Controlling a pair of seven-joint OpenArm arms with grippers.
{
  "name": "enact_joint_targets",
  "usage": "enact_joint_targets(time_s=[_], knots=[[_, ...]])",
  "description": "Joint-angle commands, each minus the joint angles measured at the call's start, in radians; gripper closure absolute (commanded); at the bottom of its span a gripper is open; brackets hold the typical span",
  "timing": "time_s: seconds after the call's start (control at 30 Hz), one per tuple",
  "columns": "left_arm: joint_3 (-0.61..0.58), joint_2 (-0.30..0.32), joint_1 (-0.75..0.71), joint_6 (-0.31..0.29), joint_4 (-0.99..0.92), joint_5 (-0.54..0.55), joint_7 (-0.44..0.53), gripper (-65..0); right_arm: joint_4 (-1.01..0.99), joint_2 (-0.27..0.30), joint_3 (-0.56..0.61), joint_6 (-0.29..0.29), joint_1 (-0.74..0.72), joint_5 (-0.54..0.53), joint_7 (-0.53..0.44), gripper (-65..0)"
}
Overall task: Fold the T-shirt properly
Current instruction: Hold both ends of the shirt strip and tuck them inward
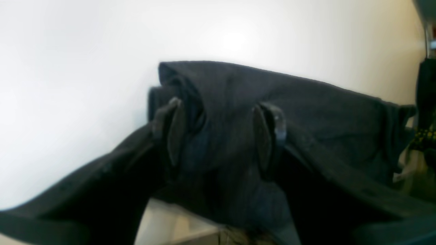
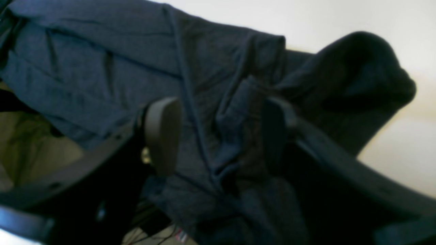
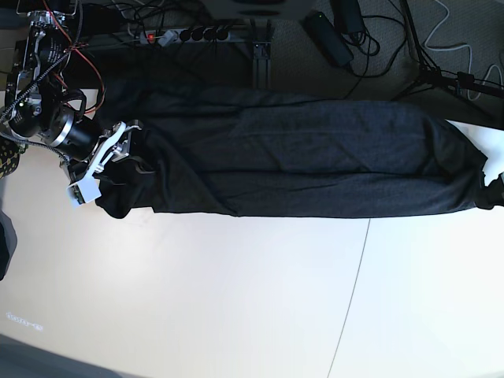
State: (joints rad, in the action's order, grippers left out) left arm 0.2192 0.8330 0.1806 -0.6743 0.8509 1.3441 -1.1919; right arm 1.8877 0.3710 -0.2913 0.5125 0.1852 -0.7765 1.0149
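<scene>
White table [image 3: 236,299]; T-shirt [image 3: 315,161] lying between left gripper [image 1: 221,136], right gripper [image 2: 213,136]; both part open, not pinching fabric.

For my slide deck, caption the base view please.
The T-shirt lies lengthwise along the table's far edge, held by neither gripper.

No readable text, labels, brands or numbers in any of the three views. The T-shirt [image 3: 315,157] shows plain dark fabric only, with no print or tag legible. A faint pale mark sits at the lower left of the worktop [image 3: 236,299] in the base view, too small and blurred to read.
</scene>
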Motion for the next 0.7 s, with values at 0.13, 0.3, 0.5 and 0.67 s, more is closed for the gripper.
enact_joint_targets(time_s=[0.13,0.3,0.5,0.67], knots=[[0.101,0.032,0.016,-0.024,0.013,0.000,0.017,-35.3,0.098,0.013,-0.027,0.075,-0.013,-0.016,-0.065,-37.0],[0.108,0.031,0.012,-0.024,0.012,-0.017,0.043,-35.3,0.109,0.004,-0.027,0.075,-0.013,0.031,-0.135,0.0],[0.108,0.017,-0.023,-0.024,0.012,-0.143,0.206,-35.5,0.031,-0.011,-0.019,0.075,-0.013,0.165,-0.224,0.0],[0.106,-0.030,-0.043,-0.024,0.012,-0.198,0.217,-36.2,-0.085,-0.011,-0.015,0.075,-0.013,0.204,-0.241,0.0]])
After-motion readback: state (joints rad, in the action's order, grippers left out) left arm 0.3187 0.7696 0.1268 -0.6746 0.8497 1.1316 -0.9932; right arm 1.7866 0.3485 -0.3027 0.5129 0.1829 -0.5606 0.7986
